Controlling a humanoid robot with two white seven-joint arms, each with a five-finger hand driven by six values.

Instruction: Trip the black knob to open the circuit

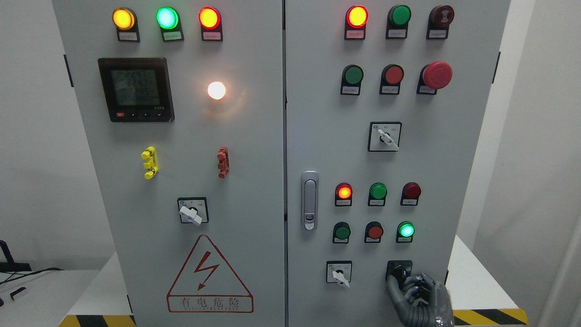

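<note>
Gripping point: the right hand [420, 297] rises from the bottom edge at the lower right, fingers curled toward the black knob [398, 271], thumb at its left side; contact appears made, though the fingers hide most of the knob body.
Hand state: partly closed around the black knob; fingertips [415, 284] overlap its lower right portion.
Knob location: lowest row of the right door [454, 159], at the right end of that row, directly below the lit green indicator [406, 230].
Neighbouring control: a white selector switch [339, 274] on a square plate sits to the left of the black knob, apart from the hand.
Row above knob: a green pushbutton [342, 232], a red pushbutton [374, 231] and the lit green indicator, left to right.
Upper right door: a red mushroom button [437, 75] at the right of the second row; a second white selector [385, 136] below it.
Door latch: a metal handle [309, 200] stands upright on the left edge of the right door.
Left door: a digital meter [135, 89], a lit white lamp [216, 90], and a red warning triangle [209, 274] near the bottom.
Left hand: not in frame.
</note>
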